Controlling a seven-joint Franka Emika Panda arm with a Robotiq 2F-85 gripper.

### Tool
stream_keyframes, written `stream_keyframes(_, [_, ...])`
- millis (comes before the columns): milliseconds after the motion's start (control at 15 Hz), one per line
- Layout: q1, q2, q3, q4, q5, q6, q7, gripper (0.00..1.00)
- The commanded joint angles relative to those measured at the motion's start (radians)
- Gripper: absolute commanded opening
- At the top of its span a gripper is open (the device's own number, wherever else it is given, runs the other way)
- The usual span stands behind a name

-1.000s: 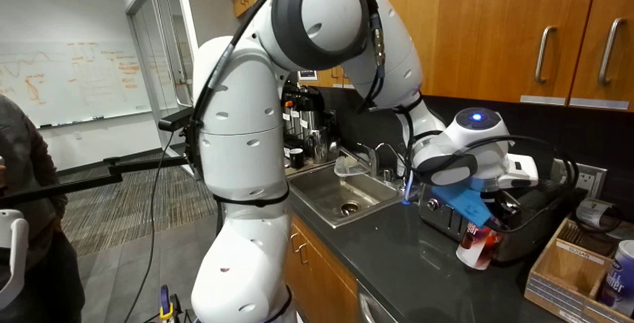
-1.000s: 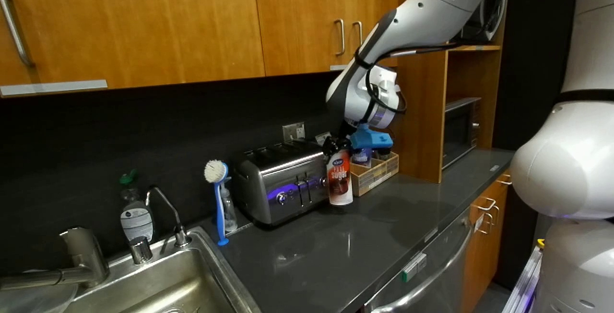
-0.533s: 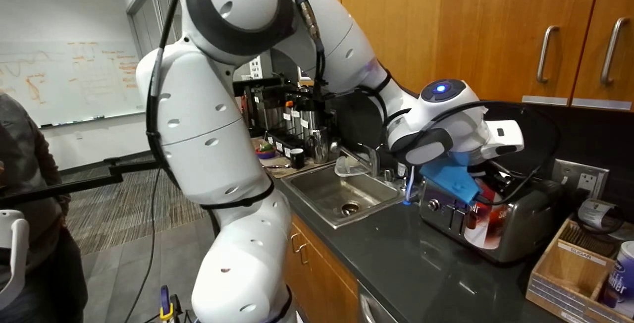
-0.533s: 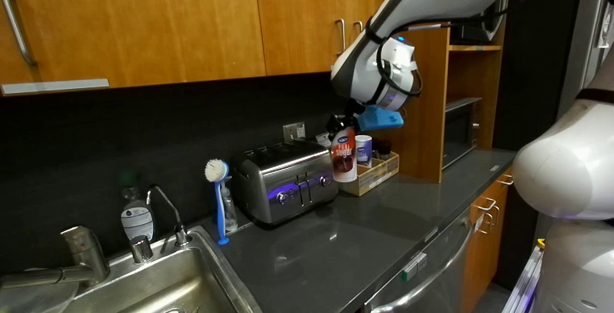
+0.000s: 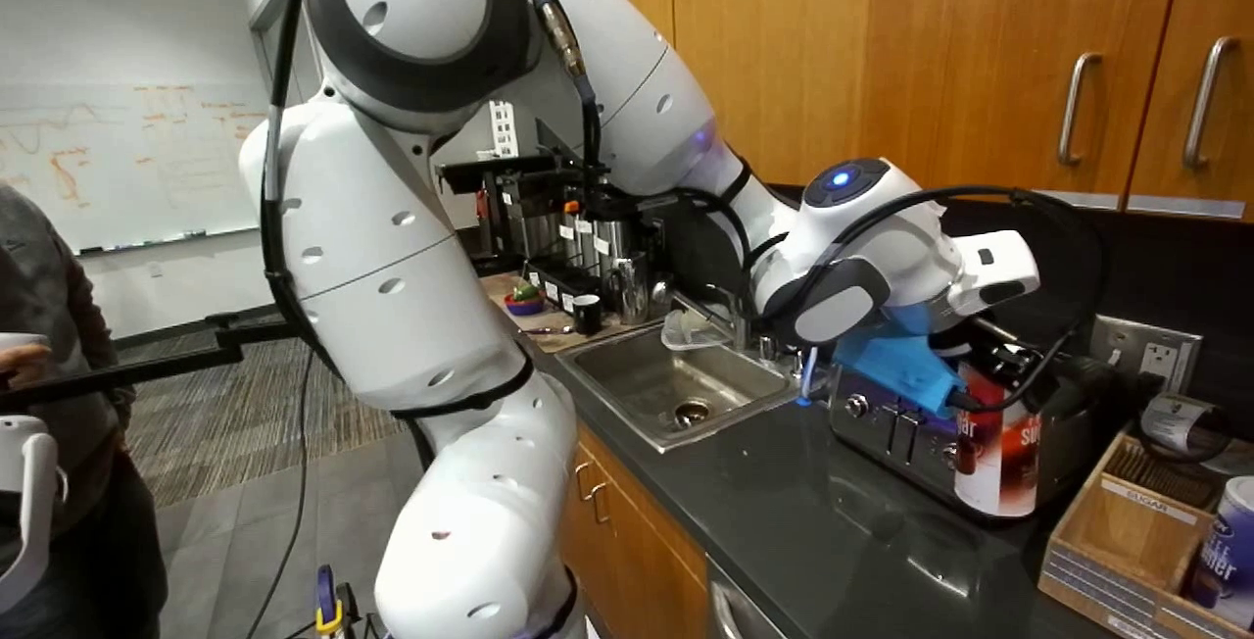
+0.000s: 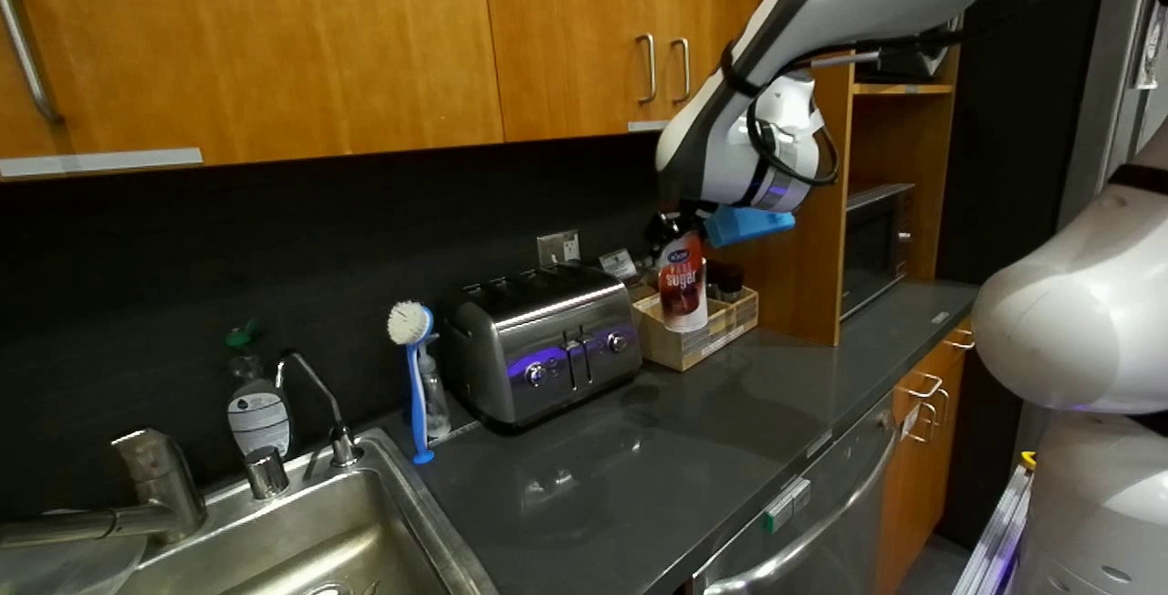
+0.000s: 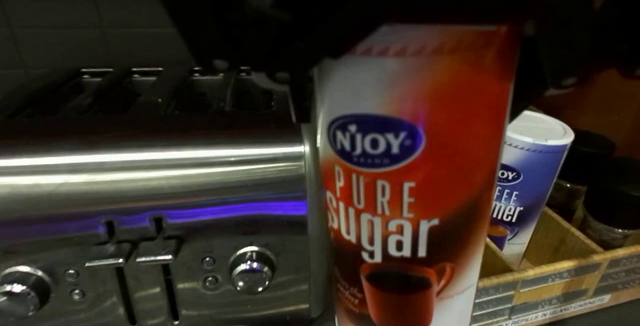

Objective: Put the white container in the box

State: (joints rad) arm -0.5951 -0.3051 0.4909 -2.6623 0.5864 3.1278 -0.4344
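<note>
The white container is a canister with a red sugar label; it shows in both exterior views point(image 5: 997, 472) point(image 6: 683, 289) and large in the wrist view point(image 7: 400, 206). My gripper point(image 7: 410, 93) is shut around its upper part, one finger on each side. The canister hangs nearly upright above the counter, with its lid hidden by the gripper point(image 6: 680, 237). The box is a low tan open box with compartments point(image 5: 1107, 575), just right of the canister. It also shows in the wrist view point(image 7: 550, 283) and behind the canister in an exterior view point(image 6: 657, 332).
A silver toaster point(image 6: 557, 353) stands close to the canister's left. A blue-and-white canister point(image 7: 530, 186) and dark-lidded jars point(image 7: 612, 201) stand in the box. A sink point(image 5: 686, 384) lies farther along the counter. Cabinets point(image 6: 584, 38) hang above, with a dark wall behind.
The canister in my gripper has risen off the counter and moved right, away from the toaster and toward the box. The arm has swung along with it.
</note>
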Motion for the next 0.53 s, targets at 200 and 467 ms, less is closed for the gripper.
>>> stream_keyframes(200, [-0.101, 0.016, 0.098, 0.040, -0.052, 0.058, 0.042, 0.61])
stream_keyframes(467, [-0.158, 0.045, 0.151, 0.079, -0.064, 0.066, 0.069, 0.61])
